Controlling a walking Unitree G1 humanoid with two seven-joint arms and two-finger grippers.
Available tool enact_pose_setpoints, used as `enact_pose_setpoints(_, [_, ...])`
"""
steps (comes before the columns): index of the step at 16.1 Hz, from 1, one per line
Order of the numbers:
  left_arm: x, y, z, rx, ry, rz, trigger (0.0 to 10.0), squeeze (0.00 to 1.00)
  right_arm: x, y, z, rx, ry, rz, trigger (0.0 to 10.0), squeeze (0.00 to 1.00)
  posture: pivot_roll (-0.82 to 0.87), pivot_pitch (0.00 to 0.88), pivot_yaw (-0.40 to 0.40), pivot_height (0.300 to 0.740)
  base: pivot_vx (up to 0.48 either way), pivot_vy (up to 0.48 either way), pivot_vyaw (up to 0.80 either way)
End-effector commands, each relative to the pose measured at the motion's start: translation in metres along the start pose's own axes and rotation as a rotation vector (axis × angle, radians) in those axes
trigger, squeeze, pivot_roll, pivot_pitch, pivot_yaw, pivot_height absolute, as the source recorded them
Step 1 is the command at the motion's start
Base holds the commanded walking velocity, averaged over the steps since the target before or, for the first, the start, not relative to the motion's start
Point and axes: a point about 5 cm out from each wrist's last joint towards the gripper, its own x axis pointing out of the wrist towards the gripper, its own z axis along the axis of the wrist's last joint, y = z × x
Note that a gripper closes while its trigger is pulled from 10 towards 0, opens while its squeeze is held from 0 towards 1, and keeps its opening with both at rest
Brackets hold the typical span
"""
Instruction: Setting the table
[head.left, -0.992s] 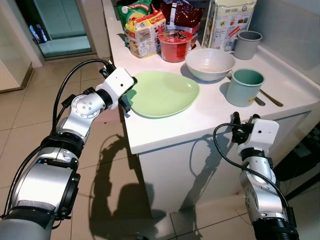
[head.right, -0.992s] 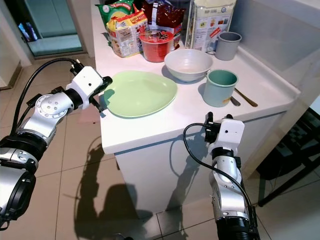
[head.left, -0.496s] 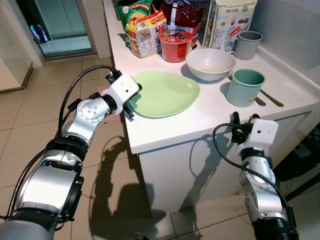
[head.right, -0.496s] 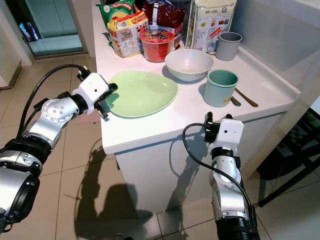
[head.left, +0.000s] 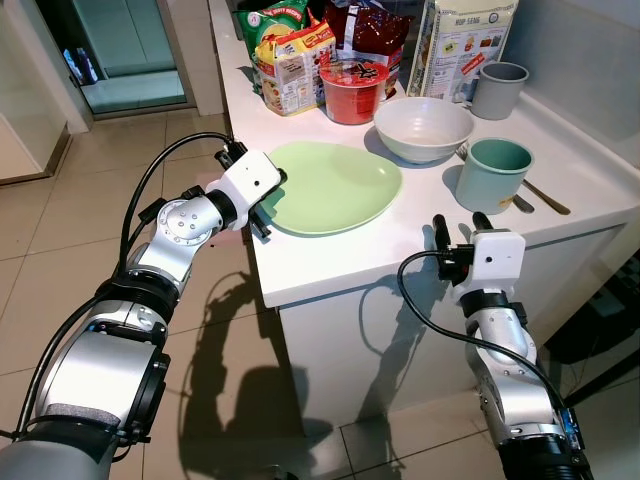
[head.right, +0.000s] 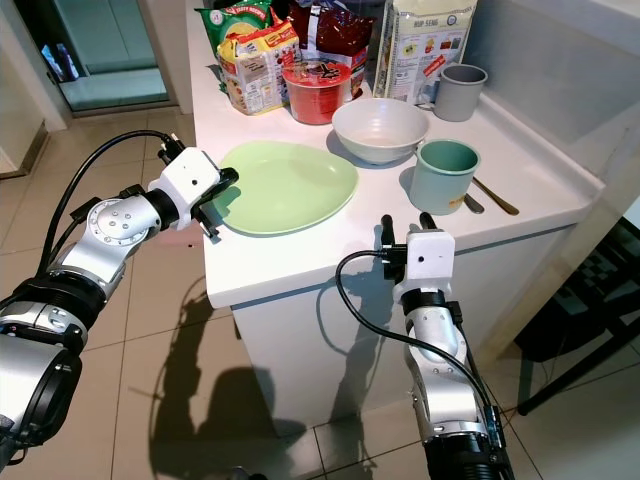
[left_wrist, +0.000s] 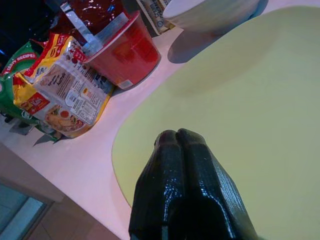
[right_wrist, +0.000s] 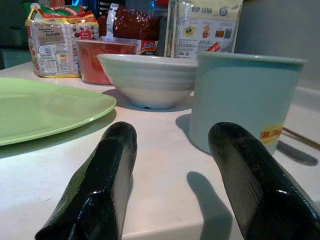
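A pale green plate lies on the white counter near its left edge. My left gripper is shut, its fingertips together over the plate's left rim, with nothing seen between them. Behind the plate stand a white bowl and, to its right, a teal cup. My right gripper is open at the counter's front edge, just above the top. Its fingers point toward the teal cup, a short way from it.
At the back of the counter stand a red noodle tub, several snack packets, a tall box and a grey cup. A utensil lies right of the teal cup. Tiled floor lies to the left.
My left gripper barely moved, staying over the plate's left rim. My right gripper rose and shifted left, up to the counter's front edge.
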Motion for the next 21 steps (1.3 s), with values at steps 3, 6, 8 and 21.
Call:
enact_pose_setpoints(3, [-0.001, 0.000, -0.001, 0.011, 0.006, -0.002, 10.0, 0.00, 0.002, 0.002, 0.008, 0.103, -0.015, 0.003, 10.0, 0.00, 0.01, 0.000, 0.053, 0.740, 0.000, 0.000, 0.00])
enact_pose_setpoints(6, [-0.002, 0.003, 0.000, 0.015, 0.003, 0.002, 10.0, 0.00, 0.006, 0.006, 0.006, 0.186, 0.019, 0.010, 10.0, 0.00, 0.02, 0.000, 0.054, 0.740, 0.000, 0.000, 0.00])
enact_pose_setpoints(8, [-0.002, 0.004, -0.001, 0.017, 0.006, 0.006, 10.0, 0.00, 0.007, 0.011, 0.004, 0.232, 0.038, 0.033, 10.0, 0.00, 0.02, 0.000, 0.054, 0.740, 0.000, 0.000, 0.00])
enact_pose_setpoints(21, [-0.001, 0.003, 0.005, 0.010, -0.029, 0.018, 10.0, 0.00, 0.042, 0.043, 0.009, 0.504, 0.138, 0.159, 10.0, 0.00, 0.04, 0.000, 0.040, 0.740, 0.000, 0.000, 0.00])
